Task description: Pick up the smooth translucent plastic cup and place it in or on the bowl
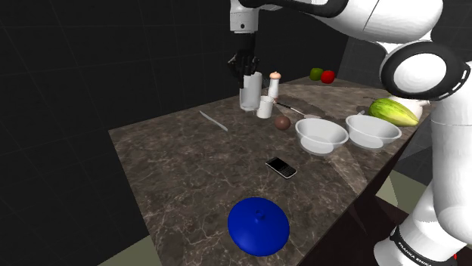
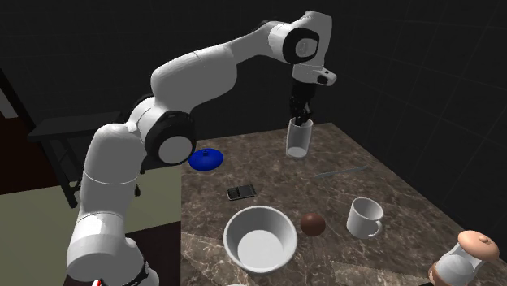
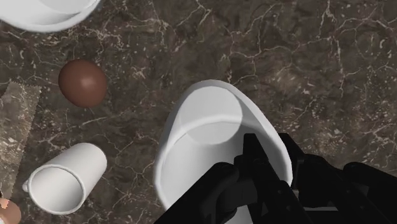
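My black gripper [image 1: 243, 69] is shut on the rim of a pale translucent cup [image 1: 249, 95], which hangs upright under it at the counter's far side. In the second exterior view the gripper [image 2: 301, 114] holds the cup [image 2: 298, 140] just above the dark marble counter [image 2: 390, 183]. From the wrist, the gripper [image 3: 270, 168] clasps the cup's [image 3: 203, 137] wall, one finger inside and one outside. Two white bowls [image 1: 321, 134] [image 1: 372, 130] stand on the counter toward the shoulder view's right; one bowl [image 2: 260, 237] sits near the second exterior view's front edge.
A white mug [image 1: 265, 106] and a brown ball [image 1: 283, 122] stand beside the cup. A shaker [image 1: 275, 83], a knife [image 1: 213, 120], a phone [image 1: 281, 167], a blue lid [image 1: 259, 224], a green melon [image 1: 393, 112] and two fruits [image 1: 323, 75] also lie on the counter.
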Robot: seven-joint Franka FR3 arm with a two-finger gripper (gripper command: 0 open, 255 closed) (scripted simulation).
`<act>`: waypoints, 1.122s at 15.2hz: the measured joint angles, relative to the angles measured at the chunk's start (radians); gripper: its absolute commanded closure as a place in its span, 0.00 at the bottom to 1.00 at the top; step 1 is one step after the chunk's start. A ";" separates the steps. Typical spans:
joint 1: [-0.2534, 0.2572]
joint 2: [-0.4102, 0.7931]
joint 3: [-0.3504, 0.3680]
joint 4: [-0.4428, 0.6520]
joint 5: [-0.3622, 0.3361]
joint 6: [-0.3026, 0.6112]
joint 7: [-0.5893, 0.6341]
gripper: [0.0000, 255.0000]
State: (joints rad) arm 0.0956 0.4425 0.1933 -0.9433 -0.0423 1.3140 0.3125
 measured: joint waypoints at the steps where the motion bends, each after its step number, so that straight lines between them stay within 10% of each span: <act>1: -0.018 -0.052 -0.001 -0.079 0.009 0.028 -0.012 1.00; 17: -0.200 -0.636 -0.129 -0.752 0.073 0.115 -0.301 1.00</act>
State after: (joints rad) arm -0.1044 -0.1940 0.0641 -1.6950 0.0312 1.4285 0.0114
